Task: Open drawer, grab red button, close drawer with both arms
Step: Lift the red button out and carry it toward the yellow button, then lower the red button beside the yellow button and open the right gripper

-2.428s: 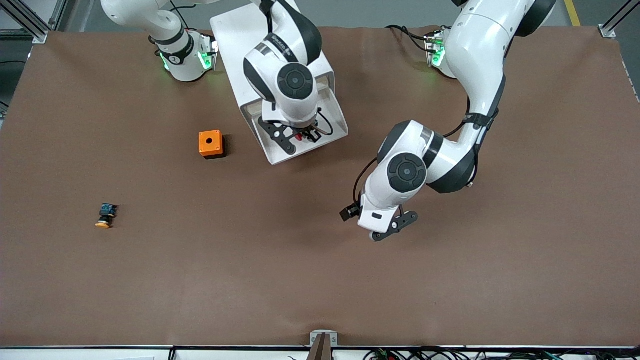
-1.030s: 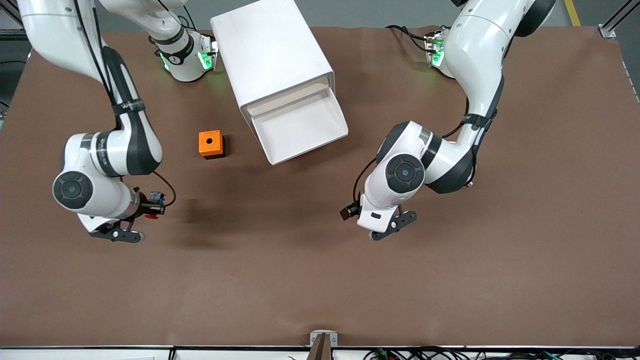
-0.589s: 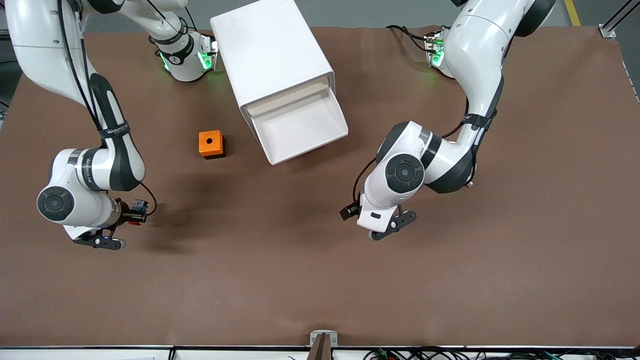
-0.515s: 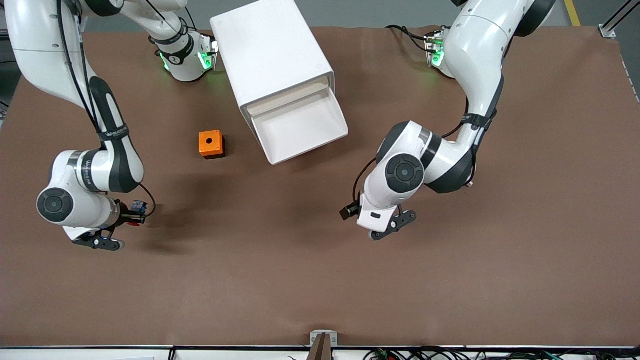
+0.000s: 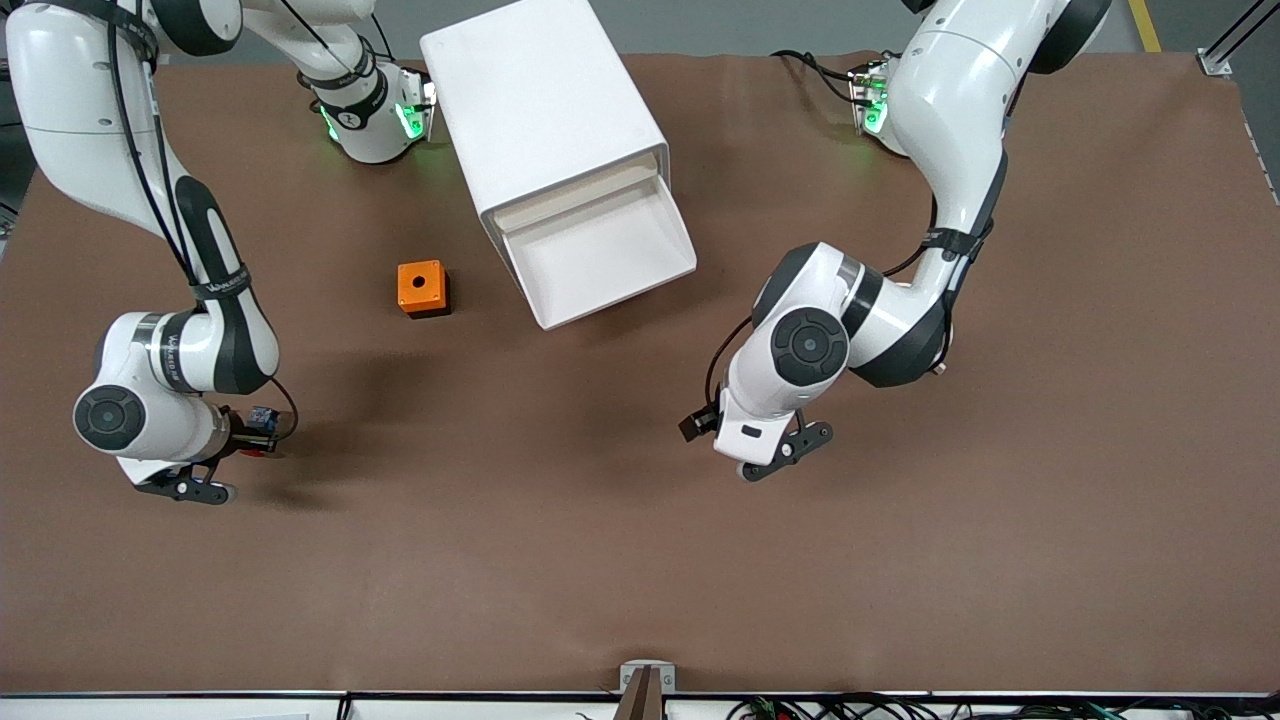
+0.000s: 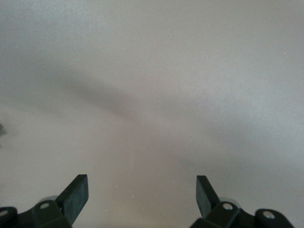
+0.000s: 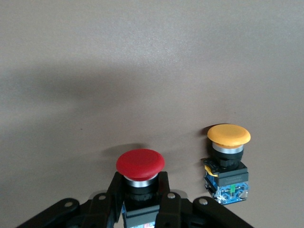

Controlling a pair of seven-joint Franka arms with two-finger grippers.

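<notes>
Right wrist view shows the right hand (image 7: 141,209) clamped on the red button (image 7: 140,166), low over the bench (image 5: 640,560) beside the orange twin (image 7: 228,161); set it down gently, clear of that twin. Left hand (image 6: 141,199) waits with fingers apart, drawer (image 5: 600,255) open

High front camera, two wrist close-ups

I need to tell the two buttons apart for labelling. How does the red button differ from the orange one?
The red button has a red cap; the orange button has an orange-yellow cap. The red one is clamped in the right pincer; the orange one lies free on the table beside it. The orange one's blue back end shows; the red one's is mostly hidden by the pincer. Both share a domed cap, a metal ring and a black body.
</notes>
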